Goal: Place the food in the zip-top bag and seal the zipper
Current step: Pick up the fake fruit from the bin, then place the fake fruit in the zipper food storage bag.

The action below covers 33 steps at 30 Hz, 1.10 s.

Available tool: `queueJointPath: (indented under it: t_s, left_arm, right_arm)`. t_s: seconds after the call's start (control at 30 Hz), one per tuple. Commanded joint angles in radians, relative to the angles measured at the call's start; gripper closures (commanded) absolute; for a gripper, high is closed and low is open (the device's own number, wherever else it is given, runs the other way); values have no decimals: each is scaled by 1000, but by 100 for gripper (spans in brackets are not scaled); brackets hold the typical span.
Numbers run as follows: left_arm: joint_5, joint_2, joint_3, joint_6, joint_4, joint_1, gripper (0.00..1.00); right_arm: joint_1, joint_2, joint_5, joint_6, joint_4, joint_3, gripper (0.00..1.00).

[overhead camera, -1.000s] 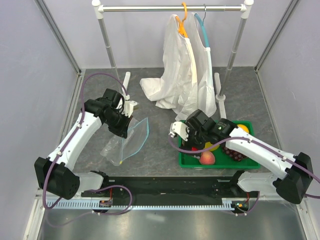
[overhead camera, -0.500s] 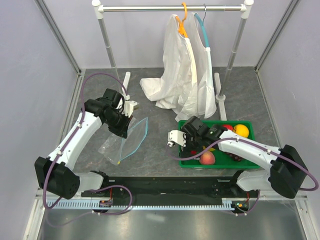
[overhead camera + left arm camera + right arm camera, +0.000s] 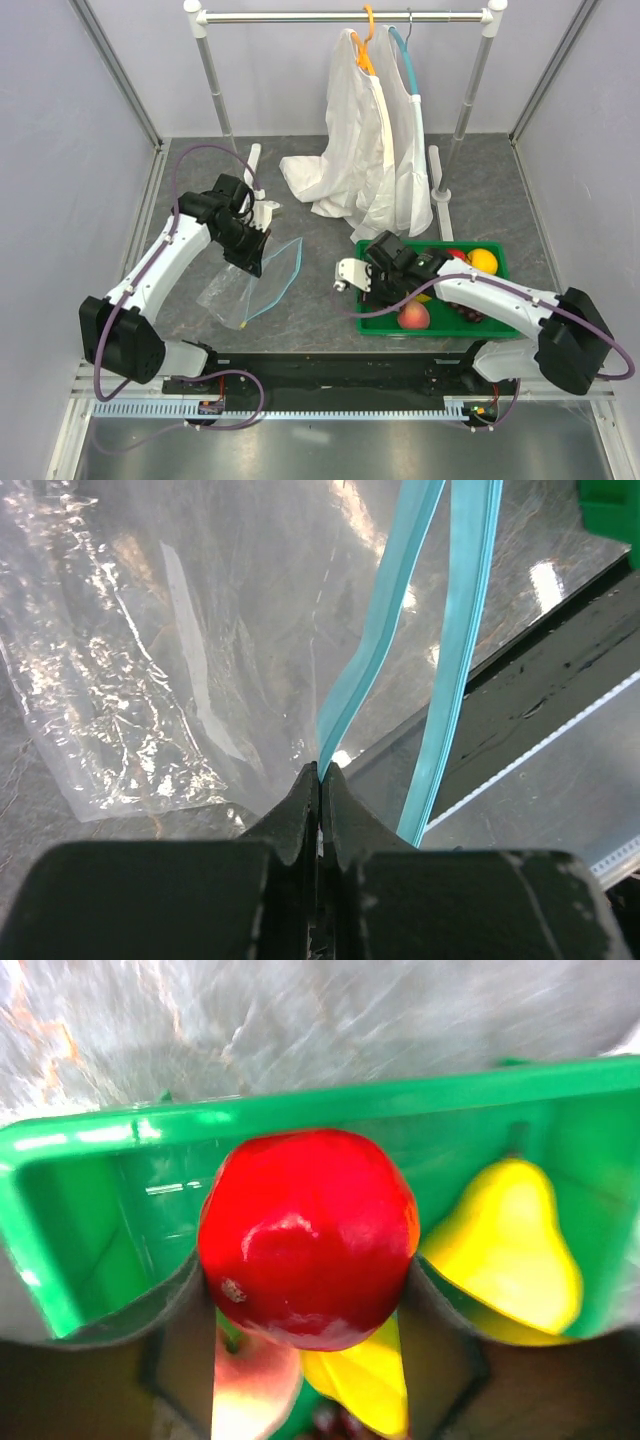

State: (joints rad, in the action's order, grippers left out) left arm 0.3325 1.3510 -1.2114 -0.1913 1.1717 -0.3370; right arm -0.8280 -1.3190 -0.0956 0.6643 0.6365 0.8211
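Jaws of my left gripper [image 3: 320, 777] are pinched flat together on one lip of the zipper [image 3: 372, 670] of the bag [image 3: 150, 660], with no gap showing between them. The second lip runs free just to their right, so the mouth stands parted. Judgement: this hold presents the opening for loading. Beyond the tips the bag is thin, clear, crinkled film with hard glare. The zipper is a narrow, smooth teal strip, bowed rather than straight. My right gripper [image 3: 300, 1260] has its fingers against both flanks of the red fruit [image 3: 305, 1220], which fills the span between them; I judge it gripped for transfer. That fruit is round, glossy and hard-looking, with one small blemish. Behind and beneath it sits the green tray [image 3: 90, 1190], smooth moulded plastic. A yellow pear [image 3: 510, 1250] lies right of the jaws and a matt peach [image 3: 250, 1390] below them. No fruit is in the bag, and the zipper is unsealed.
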Motion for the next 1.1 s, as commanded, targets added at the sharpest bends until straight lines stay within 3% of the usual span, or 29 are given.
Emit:
queueJointPath:
  t_s: [0.0,0.23,0.47,0.67,0.83,0.93,1.03,1.07]
  left_arm:
    - [95,40,-66,53,-37,4,98]
    - [181,94,-109,107,-32,3,98]
    - [286,117,-122,145,-34,6,98]
    - [335,131,-132,153,-24,27,98]
    - [381,114,-128,148,-14,73,98]
    - [395,102,-122,144,-14,89,98]
    - [416,97,-117,150,-18,90,98]
    - [419,97,-117,154,-21,90,98]
  right_arm:
    - [0,96,-123,-124,3,185,90]
    - [1,72,-234,-345,-58,346,98]
    - [-23,-14,-314,-645,-363,421,97]
    - [-69,-146,-296,-730,-492,420,98]
    - [-79,-186,-271,-686,-485,362,99]
    - [-88,-209,-250,-631,-434,348,94]
    - [-97,-273,-233,-568,-317,407,74]
    - [-97,-308,-224,-556,-286,426,57]
